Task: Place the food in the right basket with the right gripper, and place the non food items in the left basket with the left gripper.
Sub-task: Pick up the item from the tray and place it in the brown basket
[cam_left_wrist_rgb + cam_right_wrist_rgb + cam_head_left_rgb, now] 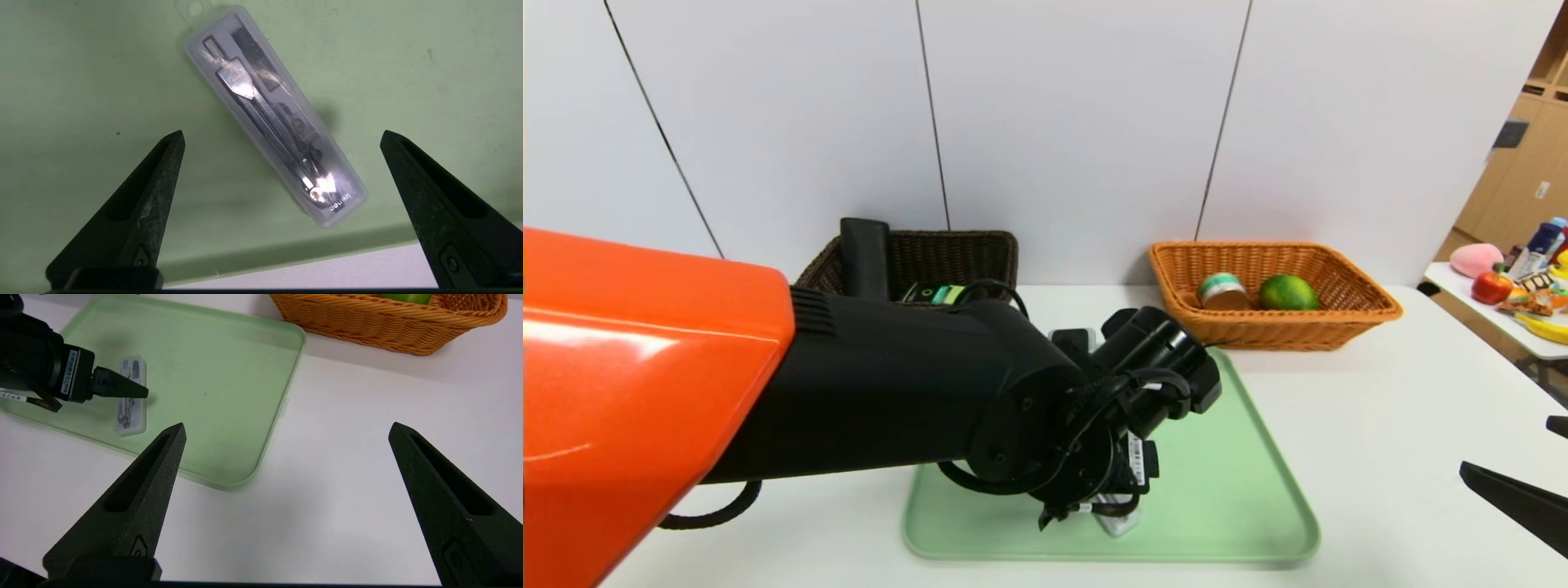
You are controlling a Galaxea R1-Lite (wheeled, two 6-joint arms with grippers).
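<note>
— What's under my left pincer (282, 136)?
— The slim clear-grey drawing-compass case (274, 116), flat on the green tray (81, 81), metal tools inside; pincer spread wide above it.
— Head view?
— My arm hides most of it.

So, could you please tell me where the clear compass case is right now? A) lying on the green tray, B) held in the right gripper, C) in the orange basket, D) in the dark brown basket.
A: the compass case lies flat on the green tray, below the open left gripper, whose fingers do not touch it.
</note>
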